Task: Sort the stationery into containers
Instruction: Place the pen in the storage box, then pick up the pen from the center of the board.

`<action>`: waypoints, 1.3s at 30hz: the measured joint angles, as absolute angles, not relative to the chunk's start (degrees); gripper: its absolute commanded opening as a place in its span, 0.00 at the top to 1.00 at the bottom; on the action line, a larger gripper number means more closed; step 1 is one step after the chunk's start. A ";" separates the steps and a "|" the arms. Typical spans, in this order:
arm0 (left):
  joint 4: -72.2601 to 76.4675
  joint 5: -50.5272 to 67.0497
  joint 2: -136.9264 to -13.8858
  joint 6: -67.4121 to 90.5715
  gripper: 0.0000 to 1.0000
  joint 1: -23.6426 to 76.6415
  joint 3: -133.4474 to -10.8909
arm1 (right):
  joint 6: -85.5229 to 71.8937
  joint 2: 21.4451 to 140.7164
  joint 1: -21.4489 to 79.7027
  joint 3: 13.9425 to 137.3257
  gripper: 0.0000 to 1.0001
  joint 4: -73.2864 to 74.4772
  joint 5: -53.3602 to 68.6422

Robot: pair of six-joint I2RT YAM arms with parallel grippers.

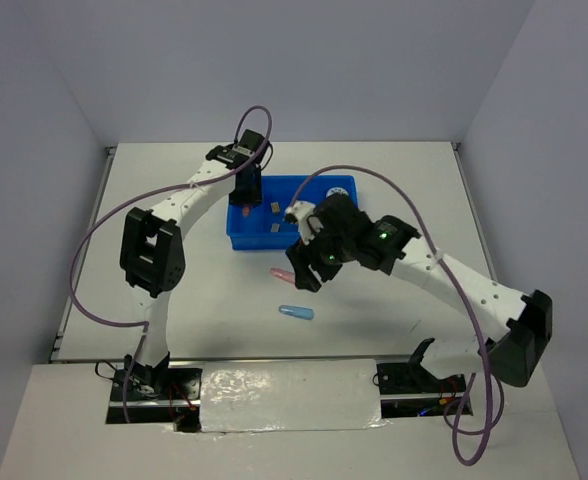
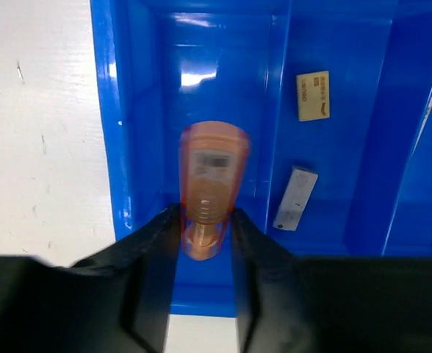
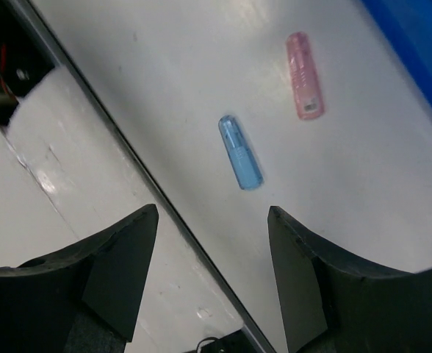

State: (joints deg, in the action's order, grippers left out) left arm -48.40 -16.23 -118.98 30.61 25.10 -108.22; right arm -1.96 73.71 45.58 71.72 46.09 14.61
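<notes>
- Orange capsule: pinched at one end by the left hand, over the end compartment of the blue tray.
- Tan block and whitish block: in the tray's neighbouring compartment.
- Right hand: spread, holding nothing, above the tabletop outside the tray.
- Pink capsule and blue capsule: on the tabletop near the tray, apart from each other.
</notes>
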 measured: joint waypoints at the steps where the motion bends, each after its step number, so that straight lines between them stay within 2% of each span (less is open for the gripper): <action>1: -48.27 -15.97 -118.98 30.44 0.44 24.86 -108.14 | -1.48 74.74 47.44 70.87 0.31 45.87 13.93; 2: -47.88 -15.73 -118.98 30.37 0.32 24.56 -108.14 | -0.99 76.16 48.90 70.02 0.31 45.67 13.39; 5: -47.27 -14.87 -118.98 30.20 0.18 23.66 -108.07 | -0.05 81.78 52.18 67.75 0.31 45.23 11.60; 14: -47.05 -13.34 -117.75 31.81 0.09 22.46 -105.75 | 1.21 92.18 54.26 66.02 0.31 43.51 8.08; 16: -47.94 -12.93 -115.13 32.23 0.06 22.17 -104.75 | 1.19 93.86 54.52 66.02 0.31 42.35 7.68; 24: -50.37 -11.31 -97.93 32.99 0.05 18.13 -103.63 | 1.15 103.31 55.68 66.04 0.36 38.70 6.07; 26: -50.81 -10.96 -93.76 32.80 0.05 16.71 -102.26 | 1.10 103.98 56.82 65.91 0.45 38.44 4.64; 27: -50.72 -10.68 -91.79 32.58 0.05 15.99 -101.01 | 0.97 103.98 57.54 65.65 0.57 37.76 3.70; 30: -51.51 -10.09 -87.48 31.46 0.05 13.89 -97.01 | -0.14 103.98 59.40 65.21 0.78 36.36 0.78; 33: -52.77 -9.61 -86.06 31.14 0.05 12.14 -93.89 | -1.67 103.79 60.49 65.28 0.83 35.97 -0.49; 37: -54.17 -9.69 -84.75 30.33 0.03 10.44 -91.02 | -4.64 102.91 61.10 66.92 0.81 35.53 2.83; 39: -54.30 -10.26 -82.87 30.35 0.02 9.87 -89.65 | -6.39 102.21 60.86 71.55 0.81 35.99 5.08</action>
State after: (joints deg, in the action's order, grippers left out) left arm -54.30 -10.26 -82.87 30.35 9.87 -89.65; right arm -6.39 102.21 60.86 71.55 35.99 5.08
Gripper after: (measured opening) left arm 0.973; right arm 0.368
